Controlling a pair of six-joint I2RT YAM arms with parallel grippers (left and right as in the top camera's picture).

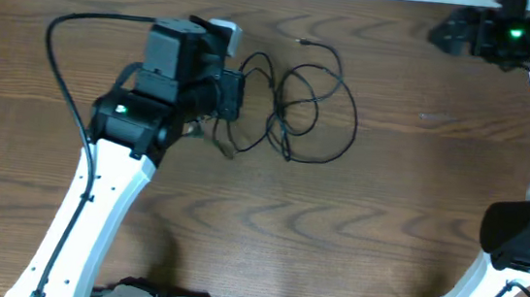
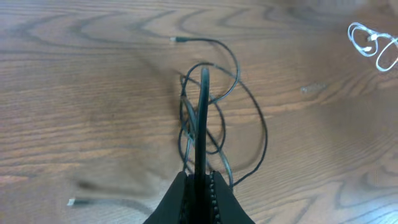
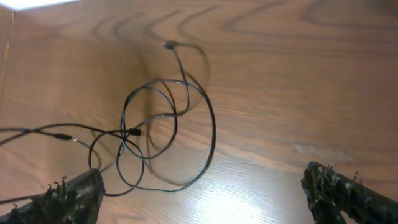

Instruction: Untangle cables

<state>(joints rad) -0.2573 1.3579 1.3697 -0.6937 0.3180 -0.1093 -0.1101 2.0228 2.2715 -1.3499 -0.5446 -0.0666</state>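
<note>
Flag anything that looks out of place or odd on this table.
The black cable lies on the table in a snarl of overlapping loops, one strand pinched in the left gripper, jaws shut. The white cable sits coiled by itself far toward the right edge, not touching the black one. Nothing looks damaged or spilled.

a brown wooden table (image 1: 384, 228) with wavy grain. a thin black cable (image 1: 317, 115) lies on it left of the middle, in loose overlapping loops, with one small plug end (image 1: 302, 42) pointing left. a short white cable (image 2: 373, 46) lies coiled well apart, near the right side.
</note>
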